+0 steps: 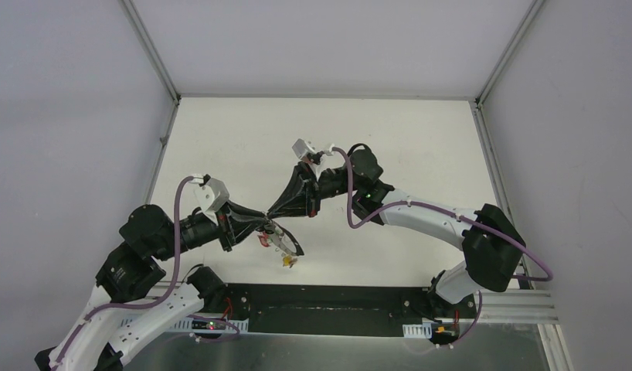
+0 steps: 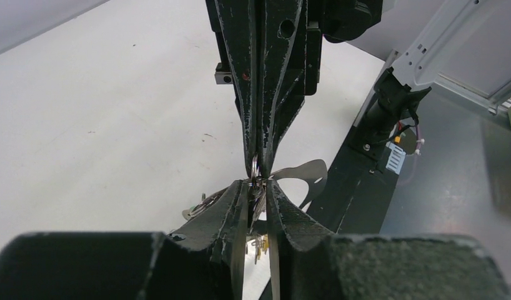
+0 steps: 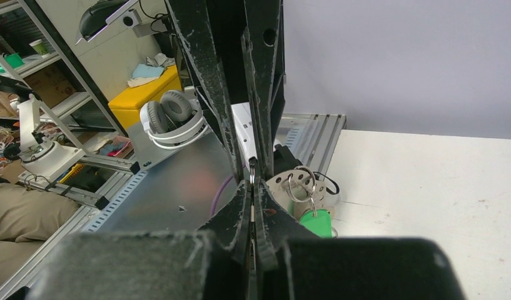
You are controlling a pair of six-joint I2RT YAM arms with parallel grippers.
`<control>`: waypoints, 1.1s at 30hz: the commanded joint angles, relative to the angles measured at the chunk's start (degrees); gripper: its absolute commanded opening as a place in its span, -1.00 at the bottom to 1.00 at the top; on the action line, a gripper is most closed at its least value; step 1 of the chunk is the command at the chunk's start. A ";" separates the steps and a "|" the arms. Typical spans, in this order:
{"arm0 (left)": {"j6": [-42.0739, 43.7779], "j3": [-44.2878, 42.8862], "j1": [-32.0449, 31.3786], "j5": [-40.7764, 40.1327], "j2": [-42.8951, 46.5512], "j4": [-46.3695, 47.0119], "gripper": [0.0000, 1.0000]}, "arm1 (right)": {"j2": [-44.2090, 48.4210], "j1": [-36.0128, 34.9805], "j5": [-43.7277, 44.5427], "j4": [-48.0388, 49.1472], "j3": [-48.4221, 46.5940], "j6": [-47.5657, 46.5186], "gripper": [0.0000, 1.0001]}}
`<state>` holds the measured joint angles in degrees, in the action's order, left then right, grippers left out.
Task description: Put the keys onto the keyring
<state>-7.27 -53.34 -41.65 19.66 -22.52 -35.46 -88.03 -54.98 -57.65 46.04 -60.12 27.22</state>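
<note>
Dangling small colour-capped keys (image 1: pixel 285 260), the thin grey metal keyring (image 1: pixel 296 246) is looking light, stiff and slippery; the right hand (image 1: pixel 273 215) is rightly clamping its bare wire, the left hand (image 1: pixel 266 224) showing an unclear grip.

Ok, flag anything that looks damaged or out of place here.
Nothing spilled or askew. Only wear: the right end effector has pale scratches and chips along its black fingers. The keyring hangs at its tip.
</note>
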 commanded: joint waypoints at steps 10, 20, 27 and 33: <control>2.33 -1.37 -0.19 3.93 -3.70 3.34 -0.91 | 2.60 -0.21 -1.04 6.08 -0.88 0.62 -1.00; 2.41 -3.11 -0.19 3.06 -3.66 3.52 -1.00 | 2.67 -0.24 -0.15 5.27 -0.61 0.89 -1.00; 1.08 -6.06 -0.19 -0.88 -4.61 1.11 -1.00 | 3.85 -0.08 2.68 3.44 0.37 0.26 -0.22; -2.67 -11.84 -0.19 -6.51 -9.93 -6.66 -1.00 | 7.37 0.39 8.42 -1.61 2.97 -3.73 0.22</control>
<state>-7.62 -59.81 -41.65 16.80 -29.04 -40.05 -85.19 -54.68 -53.63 46.13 -57.87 26.89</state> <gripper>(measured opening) 0.010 0.578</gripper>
